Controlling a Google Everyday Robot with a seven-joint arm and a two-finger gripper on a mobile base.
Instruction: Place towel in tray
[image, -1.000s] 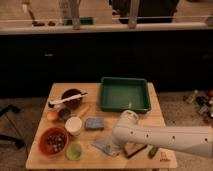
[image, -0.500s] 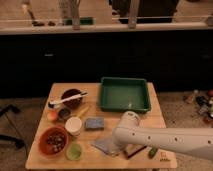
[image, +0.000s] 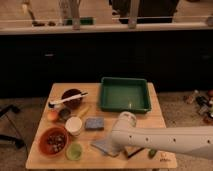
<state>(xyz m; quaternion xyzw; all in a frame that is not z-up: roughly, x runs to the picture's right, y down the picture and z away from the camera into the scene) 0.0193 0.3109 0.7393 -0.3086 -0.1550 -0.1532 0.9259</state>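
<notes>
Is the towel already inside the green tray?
No: the towel lies near the table's front edge, with the gripper down at it, apart from the tray.

Gripper (image: 118, 146) is low by the towel (image: 101, 146) near the front edge. The lane back to the tray (image: 125, 108) looks open, but the sponge (image: 94, 123) and white cup (image: 74, 125) crowd the left.

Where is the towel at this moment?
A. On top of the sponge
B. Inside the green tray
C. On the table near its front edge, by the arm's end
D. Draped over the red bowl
C: the towel lies on the wooden table in front of the sponge, with the tool down at its edge; the green tray holds no cloth.
</notes>
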